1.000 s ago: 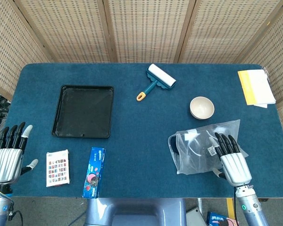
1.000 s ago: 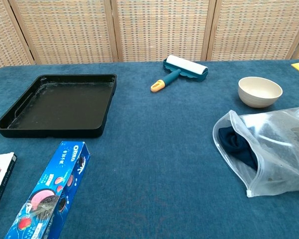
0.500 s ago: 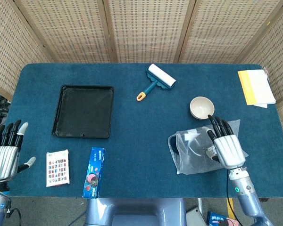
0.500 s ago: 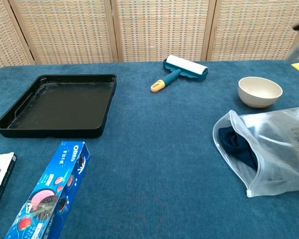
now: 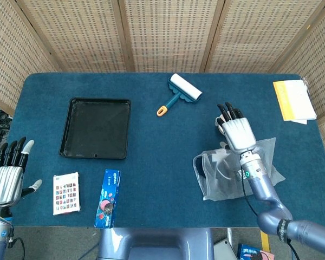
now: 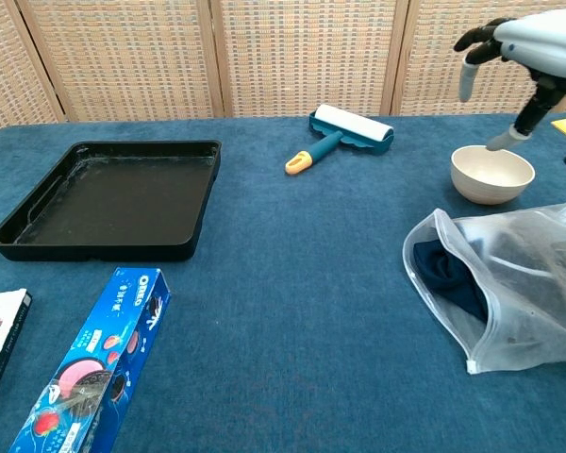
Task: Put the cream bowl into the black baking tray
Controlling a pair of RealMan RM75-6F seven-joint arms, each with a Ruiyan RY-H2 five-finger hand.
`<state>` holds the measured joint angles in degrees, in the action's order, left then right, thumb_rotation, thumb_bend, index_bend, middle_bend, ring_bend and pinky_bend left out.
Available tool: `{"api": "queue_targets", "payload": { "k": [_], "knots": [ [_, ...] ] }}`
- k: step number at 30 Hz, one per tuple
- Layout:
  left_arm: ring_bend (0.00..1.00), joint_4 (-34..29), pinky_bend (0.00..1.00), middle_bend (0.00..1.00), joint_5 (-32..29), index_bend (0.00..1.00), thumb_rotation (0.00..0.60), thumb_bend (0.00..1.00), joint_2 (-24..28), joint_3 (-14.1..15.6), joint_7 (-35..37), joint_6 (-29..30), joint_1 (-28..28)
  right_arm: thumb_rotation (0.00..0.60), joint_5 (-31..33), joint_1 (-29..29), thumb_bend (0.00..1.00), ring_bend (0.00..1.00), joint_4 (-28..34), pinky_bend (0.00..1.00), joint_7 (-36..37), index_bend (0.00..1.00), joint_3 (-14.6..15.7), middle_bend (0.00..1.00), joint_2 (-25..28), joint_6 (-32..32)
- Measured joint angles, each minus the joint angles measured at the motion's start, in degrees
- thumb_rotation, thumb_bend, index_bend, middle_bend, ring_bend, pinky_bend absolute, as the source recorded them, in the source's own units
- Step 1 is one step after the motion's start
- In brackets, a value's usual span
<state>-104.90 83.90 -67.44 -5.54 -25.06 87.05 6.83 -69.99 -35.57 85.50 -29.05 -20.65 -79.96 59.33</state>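
Movement over the last second has all been on my right side: I have brought the right hand (image 5: 236, 129) forward from its spot over the clear plastic bag (image 5: 235, 169) until it hangs directly above the cream bowl (image 6: 491, 174). From the head camera the hand now hides the bowl completely; the chest camera shows the bowl sitting upright on the blue table (image 5: 151, 162), just beyond the bag's far edge, with my fingers (image 6: 472, 58) spread and curving downward over it. One fingertip reaches close to the bowl's rim, but I cannot tell whether it is touching. Nothing is gripped yet.

My left hand (image 5: 6, 180) has barely shifted; it waits at the near left corner, fingers straight and apart, holding nothing.

The black baking tray (image 5: 96, 128) lies well away on the left half of the table, with nothing in it. A lint roller (image 5: 180, 93) lies between tray and bowl toward the far edge, and an Oreo box (image 5: 109, 197) and a small card pack (image 5: 66, 193) lie near the front left.

As I read it, the approach is done and the grasp comes next: lower, close around the rim, lift, then carry the bowl across to the tray. The bag lying so near could catch a finger.
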Motion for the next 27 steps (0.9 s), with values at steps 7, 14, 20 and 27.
{"api": "queue_targets", "payload": {
  "k": [7, 14, 20, 27],
  "knots": [
    [0.00, 0.4, 0.00, 0.00, -0.5, 0.00, 0.600, 0.03, 0.0, -0.2, 0.5, 0.0, 0.1, 0.600, 5.3, -3.8, 0.25, 0.08, -9.5, 0.28, 0.3, 0.49, -0.6, 0.19, -3.9, -4.4],
    [0.00, 0.7, 0.00, 0.00, -0.8, 0.00, 0.600, 0.03, 0.0, 0.0, 0.8, -0.2, 0.2, 0.600, 8.6, -5.3, 0.28, 0.08, -16.3, 0.28, 2.8, 0.51, 0.5, 0.20, -6.7, -6.4],
    [0.00, 0.7, 0.00, 0.00, -0.5, 0.00, 0.600, 0.03, -0.1, 0.1, 0.6, -0.1, 0.3, 0.600, 10.3, -5.6, 0.28, 0.08, -20.1, 0.28, 4.4, 0.52, 1.8, 0.20, -8.3, -7.9],
    [0.00, 0.9, 0.00, 0.00, -0.7, 0.00, 0.600, 0.03, -0.4, 0.3, 0.2, -0.6, 0.6, 0.600, 10.6, -5.7, 0.29, 0.08, -23.2, 0.28, 7.1, 0.52, 3.3, 0.20, -9.3, -8.5]
  ]
}}
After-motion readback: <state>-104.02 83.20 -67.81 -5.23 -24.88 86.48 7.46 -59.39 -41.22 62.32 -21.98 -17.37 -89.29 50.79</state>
